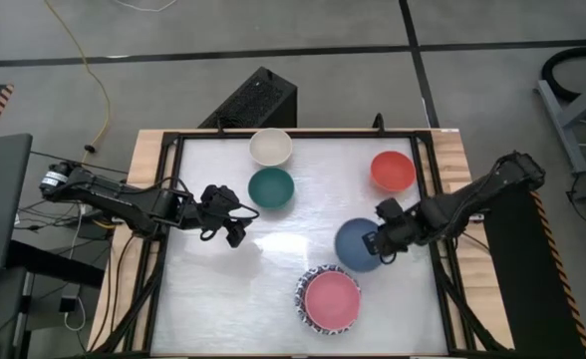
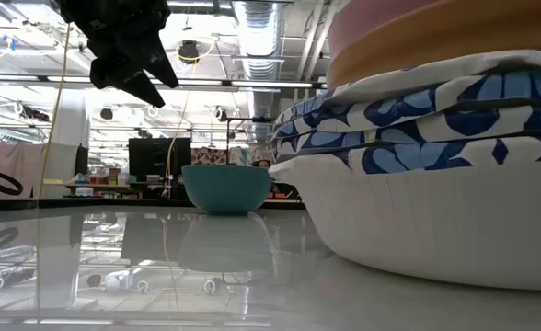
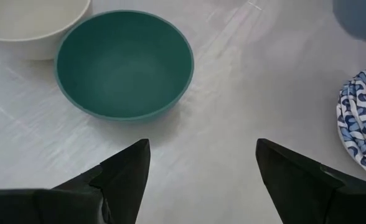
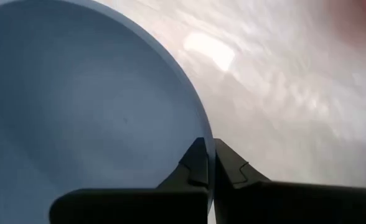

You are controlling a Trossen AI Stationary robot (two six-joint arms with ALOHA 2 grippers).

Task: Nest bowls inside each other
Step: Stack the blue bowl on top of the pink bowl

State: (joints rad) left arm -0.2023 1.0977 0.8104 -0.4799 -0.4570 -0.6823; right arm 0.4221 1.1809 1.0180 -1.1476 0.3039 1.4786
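Note:
A blue bowl point(image 1: 357, 245) is at the table's right middle, with my right gripper point(image 1: 378, 244) shut on its rim. Just nearer stands a stack point(image 1: 327, 300): a pink bowl point(image 2: 408, 17) on top, an orange one point(image 2: 436, 51) under it, blue-and-white patterned bowls point(image 2: 418, 119) below. A dark green bowl point(image 1: 271, 187), a cream-white bowl point(image 1: 270, 147) and a red bowl point(image 1: 393, 171) stand singly on the far half. My left gripper point(image 1: 239, 227) hovers open above the table, near and left of the green bowl point(image 3: 124, 65). My right gripper pinches the blue bowl's rim point(image 4: 208, 134) on the side toward the table's right edge, one finger point(image 4: 195, 165) inside the bowl and one point(image 4: 233, 168) outside. The fingers come steeply from above, slanting in from the right. The bowl is clear of the table.
The white tabletop sits in a dark frame point(image 1: 428, 199) with wooden edges. There is bare surface point(image 1: 213, 299) at the near left and between the green bowl and the blue one. A black box point(image 1: 253, 100) stands beyond the far edge.

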